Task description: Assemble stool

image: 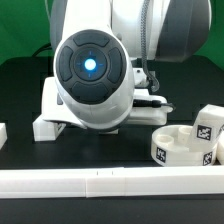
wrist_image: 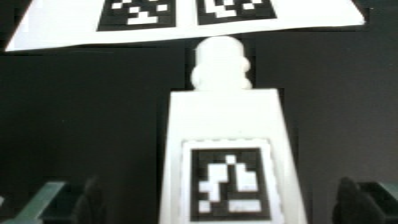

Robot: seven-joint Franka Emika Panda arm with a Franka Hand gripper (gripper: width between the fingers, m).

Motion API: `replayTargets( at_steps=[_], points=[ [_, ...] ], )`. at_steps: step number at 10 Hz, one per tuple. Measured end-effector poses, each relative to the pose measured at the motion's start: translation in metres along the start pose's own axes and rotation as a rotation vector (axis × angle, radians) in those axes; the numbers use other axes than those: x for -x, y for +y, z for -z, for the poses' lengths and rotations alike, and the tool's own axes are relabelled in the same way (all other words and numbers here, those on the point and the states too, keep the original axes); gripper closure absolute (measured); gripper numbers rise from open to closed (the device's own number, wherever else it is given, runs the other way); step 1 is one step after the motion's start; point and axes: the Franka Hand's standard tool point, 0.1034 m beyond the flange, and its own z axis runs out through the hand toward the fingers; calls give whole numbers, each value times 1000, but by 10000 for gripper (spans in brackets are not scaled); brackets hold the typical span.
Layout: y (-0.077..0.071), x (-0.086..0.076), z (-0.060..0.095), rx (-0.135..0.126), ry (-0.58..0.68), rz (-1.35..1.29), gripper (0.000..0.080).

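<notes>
In the wrist view a white block leg lies on the black table. It has a tag on its upper face and a threaded peg that points toward the marker board. My gripper is open and straddles the leg's tagged end. The dark fingers stand apart from its sides. In the exterior view the arm's round wrist housing hides the gripper and this leg. The round seat lies at the exterior view's right, with another leg on it.
A long white border rail runs along the front of the exterior view. White parts show behind the arm at the exterior view's left. A small white piece sits at the far left edge.
</notes>
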Motion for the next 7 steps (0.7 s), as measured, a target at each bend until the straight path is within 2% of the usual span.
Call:
replayTargets(
  at_steps=[1, 2, 3, 4, 5, 7],
  points=[
    [-1, -1, -1, 1, 5, 1, 151],
    [-2, -1, -2, 3, 5, 3, 247],
    [-2, -1, -2, 4, 5, 3, 381],
    [-2, -1, -1, 5, 5, 5, 381],
    [-2, -1, -1, 5, 6, 6, 464],
    [-6, 2, 5, 15, 9, 12, 464]
  ],
)
